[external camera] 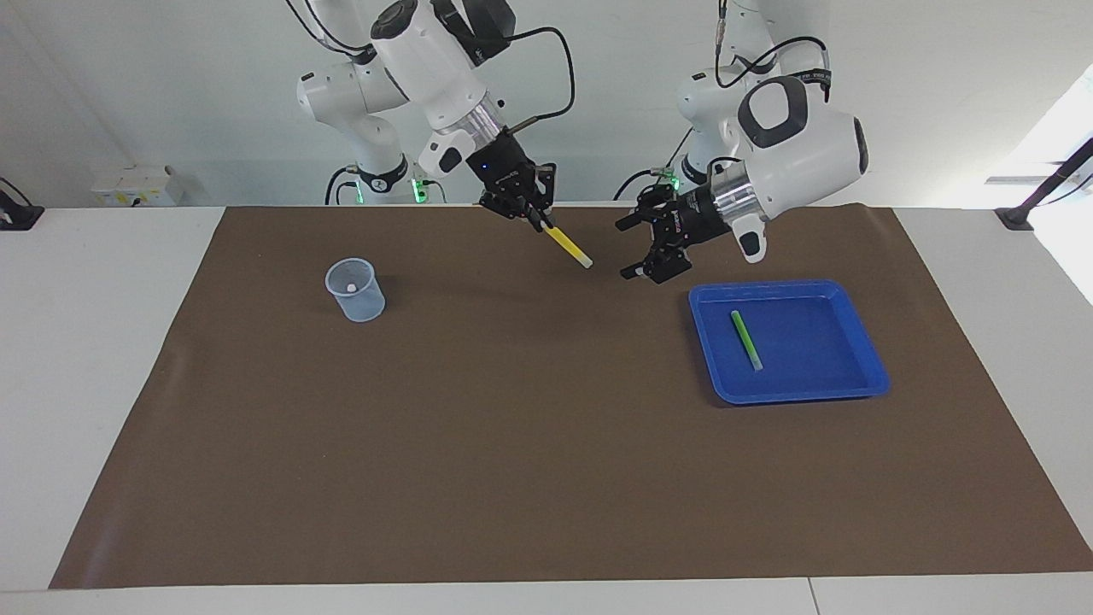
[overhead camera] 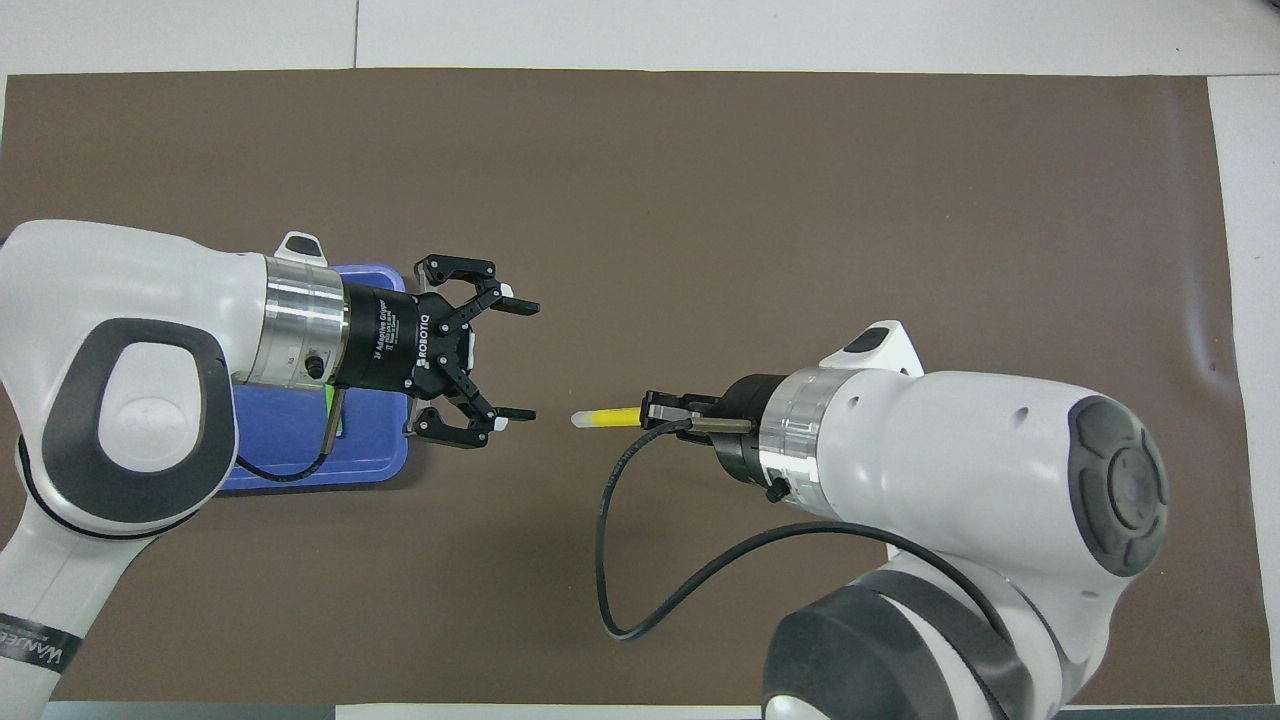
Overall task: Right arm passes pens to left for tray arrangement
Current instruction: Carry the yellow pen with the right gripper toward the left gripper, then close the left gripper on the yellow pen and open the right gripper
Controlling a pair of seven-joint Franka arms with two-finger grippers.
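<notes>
Near the top centre of the facing view the right gripper [external camera: 528, 211] is clenched on one end of the yellow pen [external camera: 568, 247], whose pale tip points down toward the left gripper [external camera: 634, 249]. That one hangs released, jaws spread wide, over the mat [external camera: 546, 444] just beside the tray's [external camera: 862, 342] corner, with a small gap to the pen tip. The green pen [external camera: 746, 339] lies in the tray at right of centre; the cup [external camera: 353, 289] stands at upper left, and what is in it I cannot tell. The step in hand looks like the handover. To do it well, the left jaws should straddle the free part of the pen squarely, close fully, and only then should the right let go, or the pen may drop.
</notes>
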